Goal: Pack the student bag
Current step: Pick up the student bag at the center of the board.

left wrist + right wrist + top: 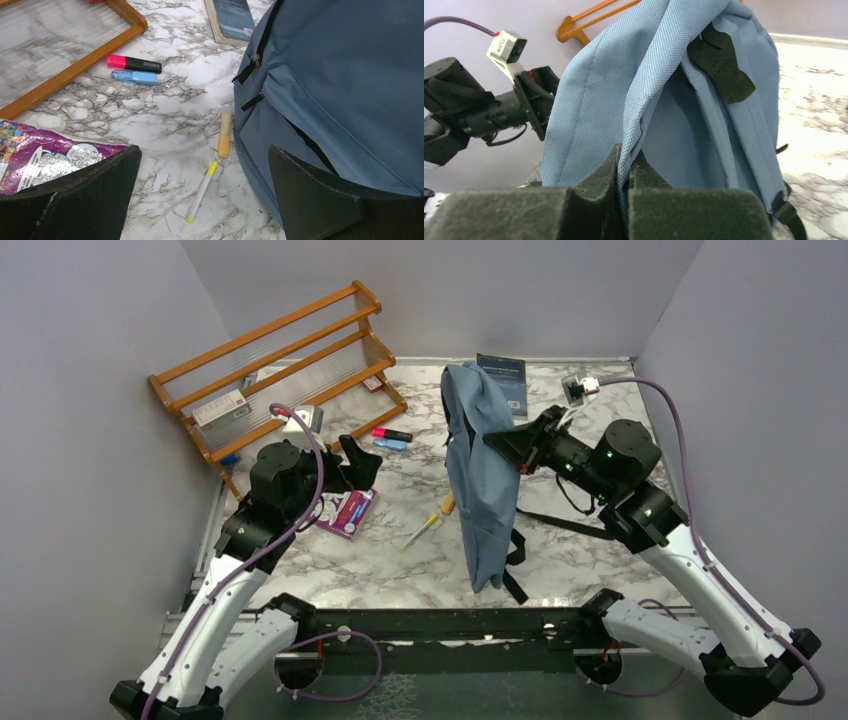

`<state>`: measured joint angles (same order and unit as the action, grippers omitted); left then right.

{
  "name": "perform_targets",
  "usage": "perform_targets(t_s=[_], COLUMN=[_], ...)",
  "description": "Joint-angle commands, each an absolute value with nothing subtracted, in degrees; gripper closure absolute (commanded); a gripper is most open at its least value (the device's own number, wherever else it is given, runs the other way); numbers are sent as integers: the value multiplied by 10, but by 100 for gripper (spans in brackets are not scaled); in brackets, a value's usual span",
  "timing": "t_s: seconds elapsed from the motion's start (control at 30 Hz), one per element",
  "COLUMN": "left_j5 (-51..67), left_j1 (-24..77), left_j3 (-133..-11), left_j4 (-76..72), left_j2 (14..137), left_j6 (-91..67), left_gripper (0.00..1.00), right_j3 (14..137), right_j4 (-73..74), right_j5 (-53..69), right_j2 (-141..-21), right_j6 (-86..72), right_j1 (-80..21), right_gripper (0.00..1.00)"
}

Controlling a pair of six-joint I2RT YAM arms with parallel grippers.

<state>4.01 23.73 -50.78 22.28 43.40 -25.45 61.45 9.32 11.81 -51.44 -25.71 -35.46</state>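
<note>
The counter (400, 560) is viewed from above and behind. Each wrist view is taken close and low; the student bag (480, 470) is shared by all three.

Book (503, 375) half behind the student bag (480, 470); purple packet (50, 157) at left, print illegible.

Plain pale-grey walls (90, 440) close the space in on three sides, bare and matte; the tabletop (400, 550) is white marble pattern run through with dark veins; a wooden rack (265, 332) of orange-brown rails sits askew at the far left; a black rail (440, 622) runs along the near edge; the light is soft and even.
</note>
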Motion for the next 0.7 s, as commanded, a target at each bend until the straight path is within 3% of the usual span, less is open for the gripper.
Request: perform_targets(t_s=[0.0, 0.37, 0.67], left_j5=[32, 12, 4], left_j1=[239, 238, 239], left_j3=[-508, -487, -474], left_j4=[216, 239, 247], left_j2=[419, 378, 369], left_j6=[-251, -265, -270], left_gripper=[1, 1, 1], right_j3=[604, 676, 608], right_j4=[-24, -202, -141], right_j5=[162, 244, 146], right_j2=[-548, -695, -598], right_j6=[-291, -343, -320], right_j1=[-355, -355, -355], right_gripper=[99, 99, 99])
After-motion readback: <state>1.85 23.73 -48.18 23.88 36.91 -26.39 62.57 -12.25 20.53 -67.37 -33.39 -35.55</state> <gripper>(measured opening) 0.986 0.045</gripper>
